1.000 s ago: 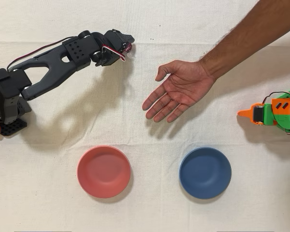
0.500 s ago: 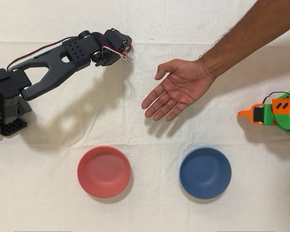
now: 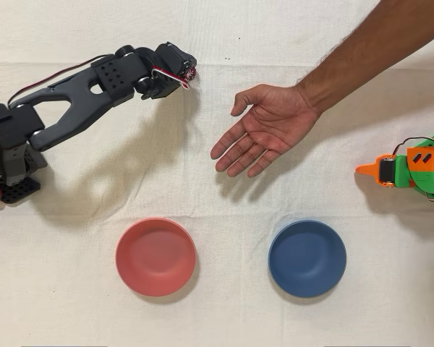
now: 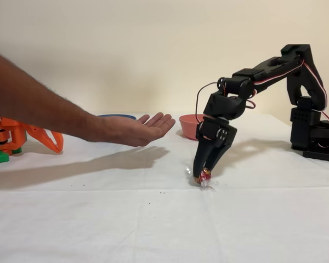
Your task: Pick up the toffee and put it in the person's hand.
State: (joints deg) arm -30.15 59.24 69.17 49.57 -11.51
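One toffee (image 4: pixel 203 176), nearest, low at the cloth, pinched in the black arm's gripper (image 4: pixel 203 174) for lifting; beyond it, the person's hand (image 4: pixel 136 129), palm up to receive; farthest, two bowls.

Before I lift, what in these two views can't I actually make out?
- Toffee: overhead view, the gripper covers most of it; the wrapper pattern is too small to read.
- Lift-off: fixed view, the toffee sits at cloth level; whether it still touches the table can't be told.
- Blue bowl: fixed view, mostly behind the person's hand.
- Forearm: cut off by the edge in both views.
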